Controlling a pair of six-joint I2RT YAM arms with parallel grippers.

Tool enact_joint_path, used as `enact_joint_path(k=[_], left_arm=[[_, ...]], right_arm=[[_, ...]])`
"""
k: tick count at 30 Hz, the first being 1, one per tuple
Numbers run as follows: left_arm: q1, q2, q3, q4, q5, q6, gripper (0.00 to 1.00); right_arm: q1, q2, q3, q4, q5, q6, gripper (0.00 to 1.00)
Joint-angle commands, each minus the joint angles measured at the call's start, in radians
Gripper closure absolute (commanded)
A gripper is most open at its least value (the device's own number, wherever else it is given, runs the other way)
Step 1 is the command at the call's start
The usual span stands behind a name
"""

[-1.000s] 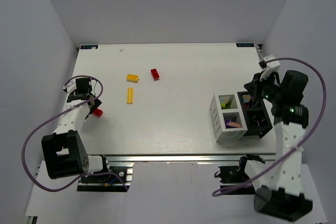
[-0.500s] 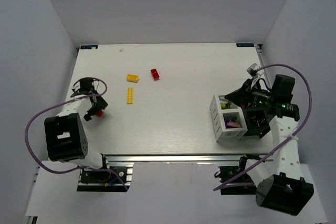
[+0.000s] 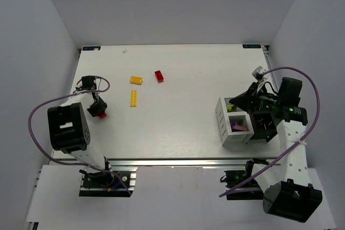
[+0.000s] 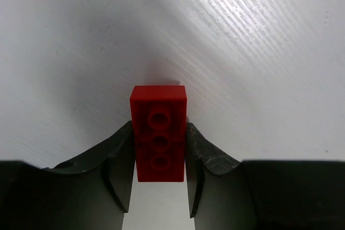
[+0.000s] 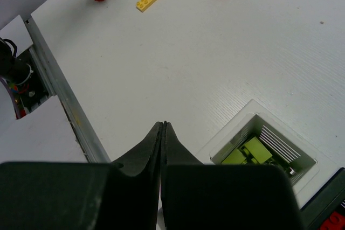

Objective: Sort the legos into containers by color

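Note:
My left gripper [image 3: 98, 111] is shut on a red brick [image 4: 159, 133], held by its long sides close to the table near the left edge; the brick also shows in the top view [image 3: 101, 115]. My right gripper [image 5: 163, 126] is shut and empty, hovering over the far left corner of the containers [image 3: 223, 119]. Lime green bricks [image 5: 249, 151] lie in the far white compartment, and a purple piece [image 3: 237, 126] lies in the near white one. Loose on the table are a small yellow brick [image 3: 136, 79], a long yellow brick [image 3: 133, 97] and a second red brick [image 3: 159, 75].
The two black compartments [image 3: 265, 123] sit on the right side of the block, partly under my right arm. The table's near edge is an aluminium rail [image 5: 59, 98]. White walls close in the left, right and far sides.
My right gripper swung left from over the black compartments to over the white ones. My left gripper came down and closed on the red brick.

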Motion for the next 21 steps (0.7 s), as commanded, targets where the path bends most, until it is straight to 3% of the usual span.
enact_joint_path(k=[1,2,3,4,5,6,7,8,9,10,11,14,18,21], left_arm=[[0.007,-0.03,0.031,0.009,0.057,-0.004,0.76],[0.007,-0.049,0.027,0.018,0.086,0.009,0.87],[-0.017,-0.096,0.015,0.029,0.119,0.024,0.91],[-0.017,-0.128,0.004,0.045,0.176,0.047,0.97],[-0.026,-0.158,-0.008,0.102,0.371,0.082,1.0],[-0.036,-0.225,-0.053,0.192,0.473,0.087,1.0],[-0.045,-0.26,-0.08,0.257,0.573,0.085,1.0],[-0.058,-0.291,-0.105,0.31,0.73,0.054,1.0],[-0.077,-0.314,-0.123,0.376,0.811,0.033,1.0],[-0.121,-0.343,-0.145,0.428,0.874,0.012,1.0],[-0.223,-0.362,-0.159,0.664,0.991,-0.069,1.0],[-0.314,-0.324,-0.138,0.784,1.04,-0.134,1.0],[-0.598,-0.168,0.103,0.797,1.034,-0.062,1.0],[-0.701,-0.025,0.276,0.82,1.016,0.001,1.0]], right_arm=[[0.0,-0.028,-0.001,0.028,0.008,0.014,1.0],[-0.002,-0.034,-0.005,0.065,0.026,0.029,1.0],[0.0,-0.038,-0.014,0.104,0.134,0.067,0.98],[-0.003,-0.051,-0.048,0.155,0.208,0.184,0.85],[-0.002,-0.051,-0.053,0.212,0.28,0.207,0.75],[-0.007,-0.051,-0.05,0.217,0.393,0.231,0.5],[-0.005,-0.054,-0.051,0.232,0.435,0.256,0.38],[-0.008,-0.061,-0.068,0.252,0.465,0.267,0.34],[-0.008,-0.068,-0.073,0.278,0.494,0.273,0.34],[-0.017,-0.086,-0.076,0.29,0.505,0.282,0.42],[-0.034,-0.106,-0.097,0.338,0.584,0.32,0.99],[-0.051,-0.111,-0.096,0.368,0.704,0.333,1.0],[-0.08,-0.118,-0.087,0.412,0.87,0.412,1.0],[-0.117,-0.118,-0.1,0.45,1.023,0.471,1.0]])
